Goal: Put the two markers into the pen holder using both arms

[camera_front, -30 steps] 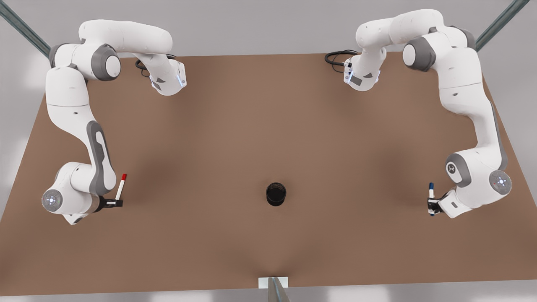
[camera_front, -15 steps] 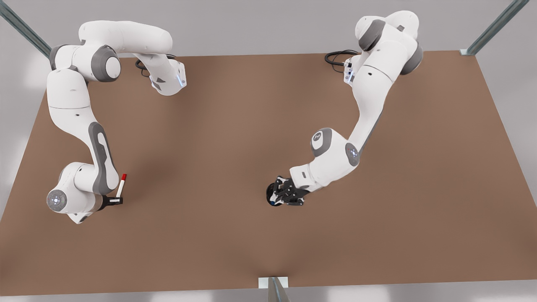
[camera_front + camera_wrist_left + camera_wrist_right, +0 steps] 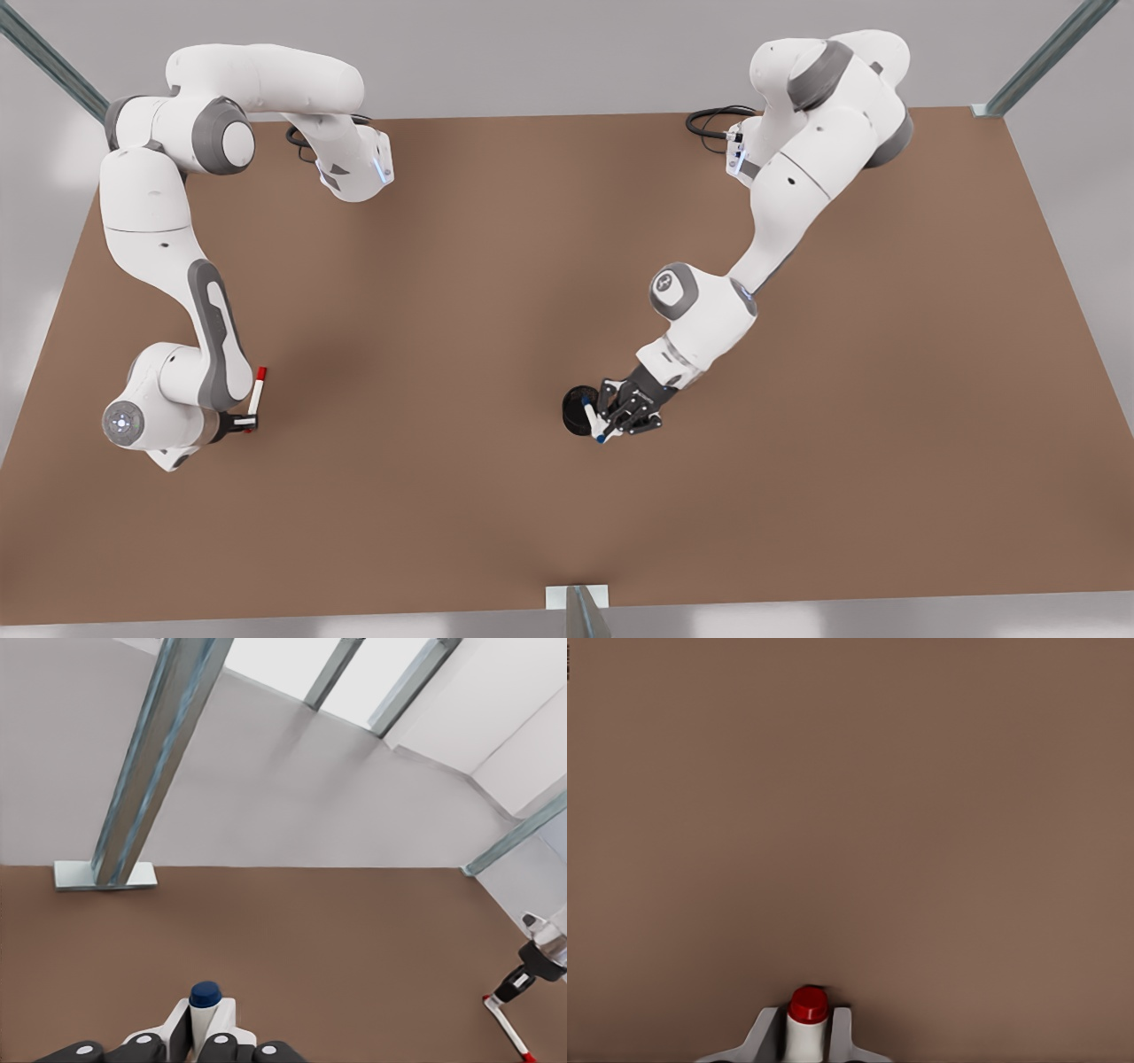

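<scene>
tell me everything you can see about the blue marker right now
The blue marker is a thin white-barrelled pen with a dark blue cap and end. The left gripper is shut on its barrel, holding it tilted over the black pen holder at mid-table, one end over the cup's mouth. In the left wrist view its blue cap pokes out between the gripper's pale pads.

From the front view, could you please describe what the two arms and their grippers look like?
Both arms are glossy white with rounded grey joint covers; a black cable loops at each base. The left gripper and right gripper are black with two fingers. Wrist views show pale finger pads.
</scene>
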Controlling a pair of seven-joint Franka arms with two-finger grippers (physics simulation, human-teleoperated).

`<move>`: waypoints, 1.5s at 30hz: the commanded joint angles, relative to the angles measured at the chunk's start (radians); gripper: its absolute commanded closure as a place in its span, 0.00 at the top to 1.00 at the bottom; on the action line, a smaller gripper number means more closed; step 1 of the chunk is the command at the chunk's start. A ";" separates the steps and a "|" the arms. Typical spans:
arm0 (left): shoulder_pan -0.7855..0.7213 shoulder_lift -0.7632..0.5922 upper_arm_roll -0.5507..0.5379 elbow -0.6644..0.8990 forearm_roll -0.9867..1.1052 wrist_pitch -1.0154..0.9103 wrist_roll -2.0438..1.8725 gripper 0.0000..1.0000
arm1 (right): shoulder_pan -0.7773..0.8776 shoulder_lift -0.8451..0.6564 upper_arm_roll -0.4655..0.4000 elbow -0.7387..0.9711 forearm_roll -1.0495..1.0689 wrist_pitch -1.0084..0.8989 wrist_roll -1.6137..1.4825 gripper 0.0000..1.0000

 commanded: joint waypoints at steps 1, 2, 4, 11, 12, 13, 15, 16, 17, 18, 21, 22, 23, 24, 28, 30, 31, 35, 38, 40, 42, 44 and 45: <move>-0.002 0.004 -0.001 -0.013 0.014 0.090 0.136 0.21 | 0.000 -0.002 0.000 -0.001 0.001 0.000 -0.022 0.36; -0.002 0.005 0.001 -0.024 0.015 0.090 0.139 0.21 | 0.002 -0.004 0.002 -0.001 0.001 -0.003 -0.019 0.27; -0.002 0.005 0.001 -0.039 0.015 0.099 0.157 0.21 | 0.000 -0.007 0.003 0.000 0.001 -0.007 -0.016 0.21; -0.025 0.045 0.001 -0.061 0.061 0.210 0.216 0.21 | 0.002 -0.185 0.087 0.015 0.004 -0.101 -0.028 0.21; -0.025 0.046 0.001 -0.061 0.067 0.210 0.216 0.21 | 0.002 -0.223 0.117 0.015 0.006 -0.102 -0.028 0.21; -0.025 0.047 0.001 -0.061 0.069 0.210 0.216 0.21 | 0.002 -0.257 0.141 0.014 0.007 -0.111 -0.025 0.21; -0.033 0.048 0.001 -0.066 0.075 0.219 0.216 0.25 | 0.002 -0.292 0.179 0.015 0.009 -0.122 -0.022 0.21; -0.036 0.048 0.001 -0.090 0.075 0.240 0.214 0.35 | 0.000 -0.317 0.198 0.014 0.014 -0.122 -0.019 0.21; -0.040 0.048 0.001 -0.093 0.075 0.243 0.214 0.98 | 0.002 -0.332 0.199 0.015 0.038 -0.124 -0.025 0.21; -0.048 0.046 0.001 -0.108 0.072 0.256 0.206 1.00 | 0.000 -0.355 0.209 0.015 0.063 -0.124 -0.030 0.21; -0.093 0.047 0.002 -0.110 0.063 0.292 0.171 1.00 | 0.002 -0.378 0.253 0.034 0.106 -0.130 -0.030 0.21; -0.070 0.042 0.002 -0.108 0.064 0.280 0.171 1.00 | 0.002 -0.383 0.279 0.040 0.119 -0.130 -0.028 0.21; -0.018 0.028 -0.003 -0.102 0.066 0.191 0.171 1.00 | 0.000 -0.384 0.290 0.048 0.133 -0.125 -0.030 0.21; 0.056 0.005 -0.019 -0.087 0.067 0.048 0.170 1.00 | 0.002 -0.384 0.293 0.051 0.164 -0.124 -0.030 0.21; 0.368 -0.101 0.076 0.236 0.278 -1.038 -0.097 1.00 | 0.002 -0.384 0.354 0.058 0.178 -0.067 -0.030 0.21; 0.404 -0.131 0.083 0.396 0.573 -1.436 -0.382 1.00 | 0.002 -0.398 0.417 0.058 0.176 -0.024 -0.028 0.21; 0.440 -0.216 0.083 0.396 0.676 -1.545 -0.455 1.00 | 0.002 -0.407 0.442 0.057 0.176 -0.015 -0.027 0.21; 0.092 -0.596 0.642 0.245 0.515 -1.664 -0.484 1.00 | 0.011 -0.409 0.543 0.052 0.175 0.062 -0.014 0.21; 0.081 -0.644 0.651 0.201 0.511 -1.676 -0.484 1.00 | 0.031 -0.403 0.600 0.045 0.175 0.169 -0.014 0.21; 0.056 -0.641 0.648 0.203 0.514 -1.696 -0.489 1.00 | 0.039 -0.395 0.612 0.045 0.175 0.201 -0.014 0.21; 0.059 -0.633 0.649 0.201 0.514 -1.694 -0.487 1.00 | 0.056 -0.390 0.614 0.032 0.175 0.244 -0.014 0.21; 0.062 -0.619 0.651 0.200 0.535 -1.685 -0.490 1.00 | 0.109 -0.360 0.614 0.025 0.175 0.338 -0.014 0.21; 0.061 -0.607 0.651 0.201 0.537 -1.674 -0.490 1.00 | 0.128 -0.358 0.614 0.020 0.175 0.367 -0.014 0.21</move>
